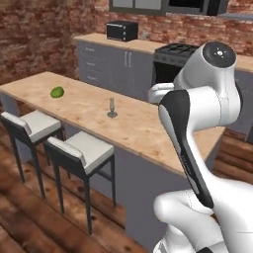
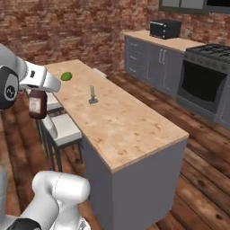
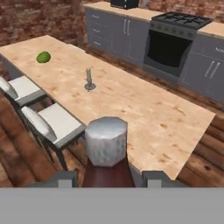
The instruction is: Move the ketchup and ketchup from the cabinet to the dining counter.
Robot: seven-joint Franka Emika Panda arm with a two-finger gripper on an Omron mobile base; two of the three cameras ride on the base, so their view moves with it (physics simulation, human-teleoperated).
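Note:
My gripper (image 2: 37,95) is shut on a dark red-brown ketchup bottle (image 2: 37,104), held in the air beside the stool side of the dining counter (image 2: 121,128). In the hand view the bottle (image 3: 107,173) sits between my two finger tips with its pale grey cap (image 3: 106,141) facing the camera, and my gripper (image 3: 108,179) hangs over the near edge of the counter (image 3: 148,113). The long beige island (image 1: 143,131) lies ahead of the arm. The other ketchup is out of view. Part of the grey wall cabinet (image 1: 136,5) shows at the top.
A slim grey-green stemmed item (image 2: 92,95) stands mid-counter, and a green fruit (image 2: 66,76) lies at the far end. Two pale stools (image 1: 81,150) (image 1: 30,123) line the island's side. A stove (image 2: 204,78) and a microwave (image 2: 165,29) are along the brick wall.

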